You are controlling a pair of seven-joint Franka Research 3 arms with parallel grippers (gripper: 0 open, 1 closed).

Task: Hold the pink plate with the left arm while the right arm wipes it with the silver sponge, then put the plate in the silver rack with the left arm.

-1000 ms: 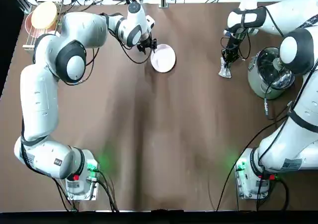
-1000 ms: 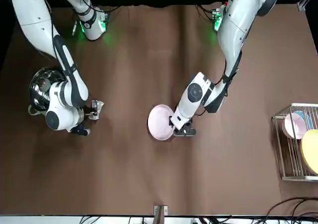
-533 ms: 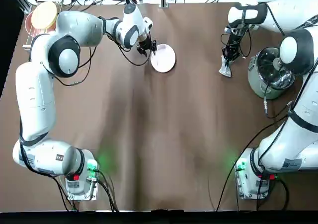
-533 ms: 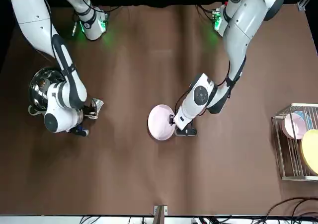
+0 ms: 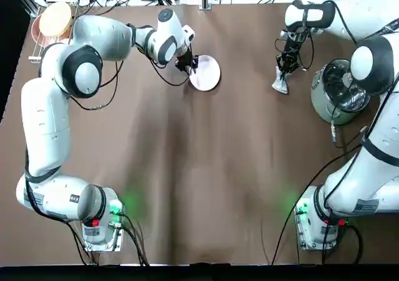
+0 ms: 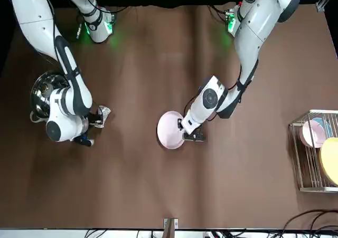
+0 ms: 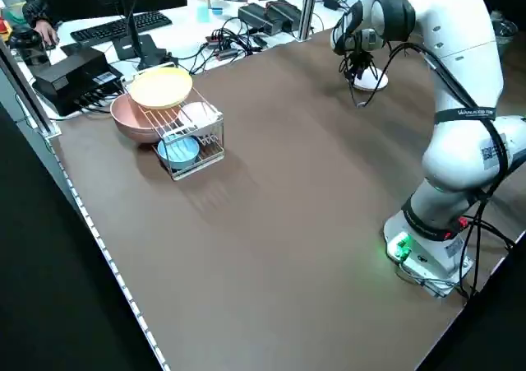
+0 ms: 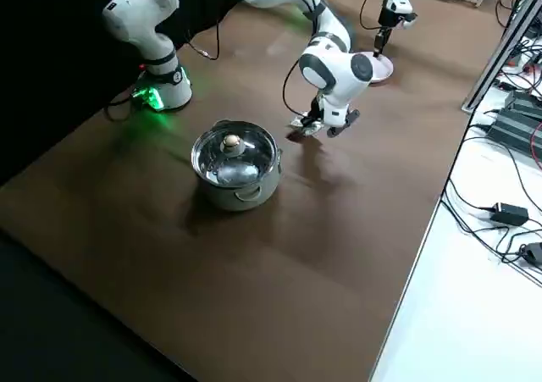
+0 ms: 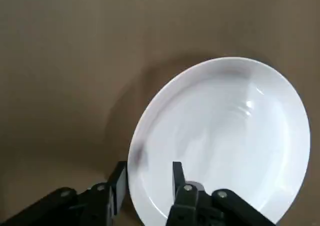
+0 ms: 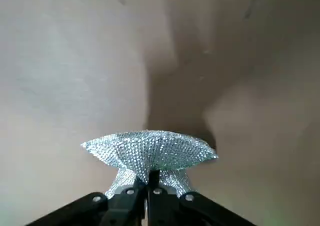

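1. Left gripper [image 9: 148,186] fingers straddle the rim of the pink plate [image 5: 206,73], tilted at the tabletop's [image 5: 206,169] far middle.
2. Right gripper [image 10: 148,185] fingers pinch the silver sponge [image 10: 150,153] at its middle, near the pot [image 5: 336,91].
3. Silver rack [image 6: 311,153] stands well apart, holding dishes.

Robotics lab, brown-covered table [image 7: 271,190], keyboard [image 7: 122,27], cables and power bricks [image 7: 267,13] on adjoining bench

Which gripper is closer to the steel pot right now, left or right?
Right. The right gripper, pinching the silver sponge, sits just beside the steel pot. The left gripper is far across the table, its fingers straddling the pink plate's rim.
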